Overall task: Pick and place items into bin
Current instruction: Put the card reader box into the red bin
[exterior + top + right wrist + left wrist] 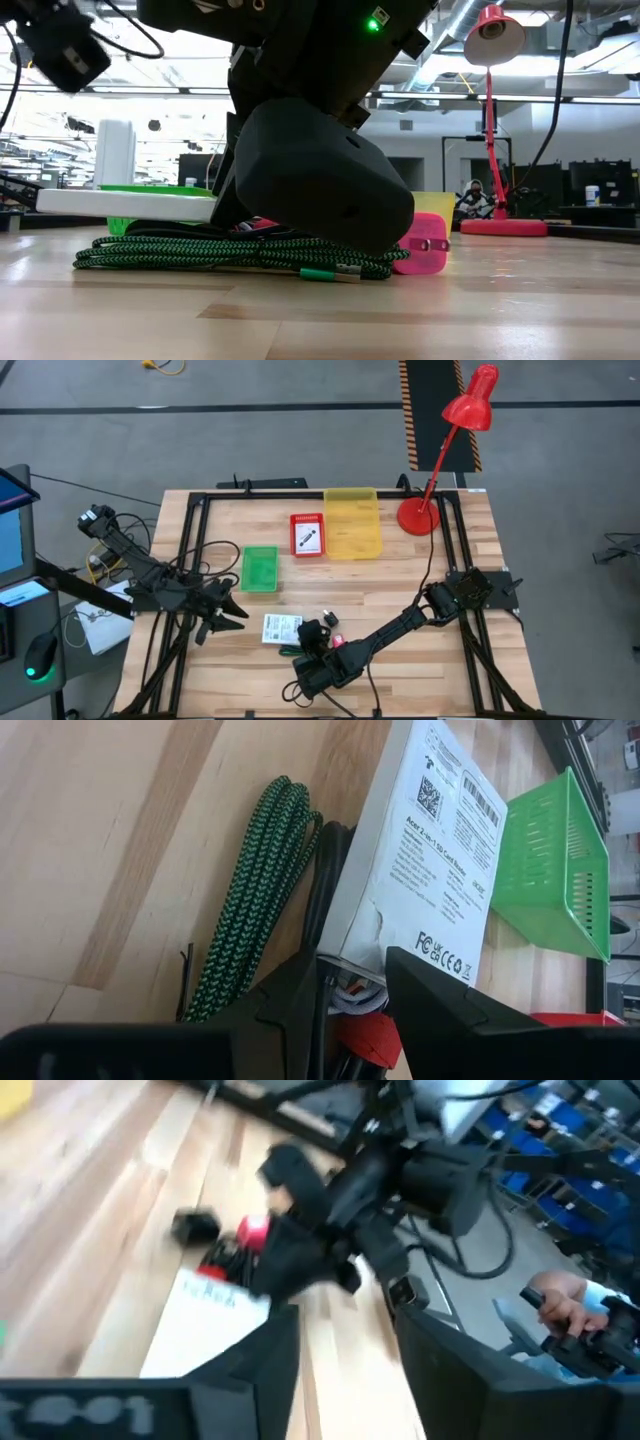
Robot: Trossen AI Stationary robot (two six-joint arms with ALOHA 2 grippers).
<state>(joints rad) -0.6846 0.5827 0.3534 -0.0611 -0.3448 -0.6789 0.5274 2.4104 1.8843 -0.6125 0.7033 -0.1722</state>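
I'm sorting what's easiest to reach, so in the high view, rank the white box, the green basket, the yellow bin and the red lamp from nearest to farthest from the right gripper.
From the right gripper:
1. white box, just beside it.
2. green basket, farther back, left.
3. yellow bin, back centre.
4. red lamp, back right corner.

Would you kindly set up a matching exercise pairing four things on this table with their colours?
Things:
1. basket
2. bin
3. desk lamp
4. braided cable

Colours:
A. red
B. green and black
C. translucent yellow
D. plain green

Pairs: 1-D, 2-C, 3-A, 4-B
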